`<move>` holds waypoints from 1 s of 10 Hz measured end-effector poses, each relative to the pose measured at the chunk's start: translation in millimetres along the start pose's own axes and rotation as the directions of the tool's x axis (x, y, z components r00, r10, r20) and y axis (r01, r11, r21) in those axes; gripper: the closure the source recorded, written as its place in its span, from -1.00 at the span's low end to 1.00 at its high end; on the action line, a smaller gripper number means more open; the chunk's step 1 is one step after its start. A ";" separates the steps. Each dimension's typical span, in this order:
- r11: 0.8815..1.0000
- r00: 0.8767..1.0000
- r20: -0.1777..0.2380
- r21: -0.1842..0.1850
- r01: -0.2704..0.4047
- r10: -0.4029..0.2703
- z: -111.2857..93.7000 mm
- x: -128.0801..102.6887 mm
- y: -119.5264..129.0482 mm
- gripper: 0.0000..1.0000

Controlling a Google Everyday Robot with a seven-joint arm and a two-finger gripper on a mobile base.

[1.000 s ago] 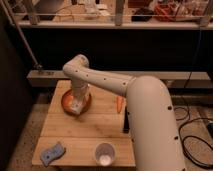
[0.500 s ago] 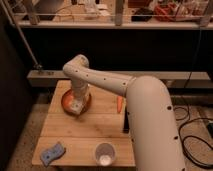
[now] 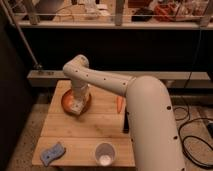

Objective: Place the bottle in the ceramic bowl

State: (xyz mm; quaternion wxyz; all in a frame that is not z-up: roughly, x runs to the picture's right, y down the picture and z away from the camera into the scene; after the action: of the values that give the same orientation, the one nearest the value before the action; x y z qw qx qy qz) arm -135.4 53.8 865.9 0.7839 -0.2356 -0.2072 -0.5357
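The ceramic bowl (image 3: 69, 103) is a shallow orange-brown dish at the far left of the wooden table (image 3: 100, 127). My white arm reaches over from the right and bends down over the bowl. My gripper (image 3: 77, 106) hangs above the bowl. A small whitish object at the gripper's tip looks like the bottle (image 3: 76, 108), above the bowl; it is partly hidden by the gripper.
A round white cup (image 3: 104, 153) stands at the table's front edge. A blue-grey sponge-like piece (image 3: 53, 153) lies at the front left. A small orange object (image 3: 119, 103) lies right of the bowl. A black bar (image 3: 126, 127) shows beside my arm. Shelves stand behind.
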 end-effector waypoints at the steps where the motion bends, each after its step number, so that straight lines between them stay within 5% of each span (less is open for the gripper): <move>1: 1.000 1.000 0.000 0.000 0.002 -0.002 0.0 -0.1 0.0 0.69; 3: 1.000 1.000 0.000 -0.001 0.003 -0.003 0.1 0.0 0.2 0.48; 10: 1.000 1.000 0.001 -0.003 0.012 -0.012 0.8 -0.4 0.7 0.47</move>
State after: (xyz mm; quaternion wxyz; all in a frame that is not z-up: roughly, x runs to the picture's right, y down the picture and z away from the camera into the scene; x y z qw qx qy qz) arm -134.9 54.8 866.2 0.7803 -0.2356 -0.2081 -0.5406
